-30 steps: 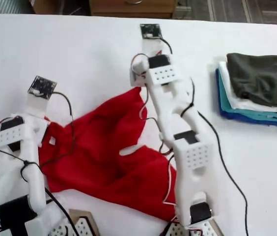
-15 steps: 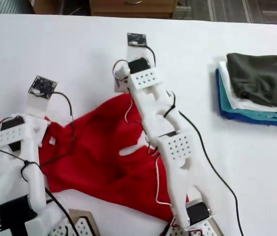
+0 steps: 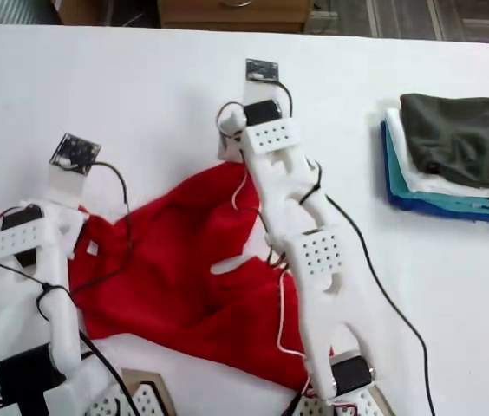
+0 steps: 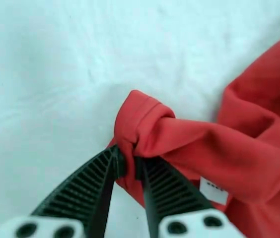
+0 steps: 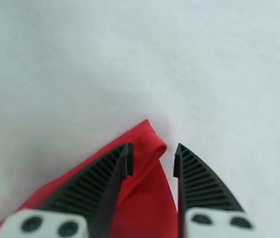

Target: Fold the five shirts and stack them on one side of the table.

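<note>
The spread shirt (image 3: pixel 175 260) lies on the table (image 3: pixel 140 87), the folded stack (image 3: pixel 457 147) well apart on its right.

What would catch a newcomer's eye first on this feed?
The red shirt, lying crumpled across the near part of the white table. The left gripper is shut on one bunched corner, and the right gripper stands open around another corner's tip. At the table's right edge sits a stack of folded shirts, dark olive on top.

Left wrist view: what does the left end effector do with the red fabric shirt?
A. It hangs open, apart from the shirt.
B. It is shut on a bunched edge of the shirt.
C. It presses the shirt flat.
B: the left end effector grips a bunched hem of the red fabric shirt.
</note>
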Robot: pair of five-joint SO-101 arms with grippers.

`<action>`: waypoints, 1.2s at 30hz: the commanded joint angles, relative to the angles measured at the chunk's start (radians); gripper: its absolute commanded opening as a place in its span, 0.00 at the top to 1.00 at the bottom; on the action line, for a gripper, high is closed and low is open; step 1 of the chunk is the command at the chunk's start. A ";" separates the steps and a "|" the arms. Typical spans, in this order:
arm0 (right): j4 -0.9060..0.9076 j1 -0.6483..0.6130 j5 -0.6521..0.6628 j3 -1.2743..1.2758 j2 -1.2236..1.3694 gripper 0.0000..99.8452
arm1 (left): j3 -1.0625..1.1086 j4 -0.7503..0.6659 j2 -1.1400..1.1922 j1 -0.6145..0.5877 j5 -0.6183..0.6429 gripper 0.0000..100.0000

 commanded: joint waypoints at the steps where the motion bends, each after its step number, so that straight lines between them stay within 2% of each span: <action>1: 0.005 0.007 -0.008 -0.038 -0.008 0.86 | -0.038 -0.017 -0.009 0.008 0.008 0.97; 19: -0.038 0.004 -0.002 -0.046 0.064 0.87 | -0.036 -0.017 -0.009 0.008 0.008 0.97; 36: 0.045 -0.005 0.000 -0.043 -0.030 0.86 | -0.042 -0.017 -0.005 0.009 0.008 0.97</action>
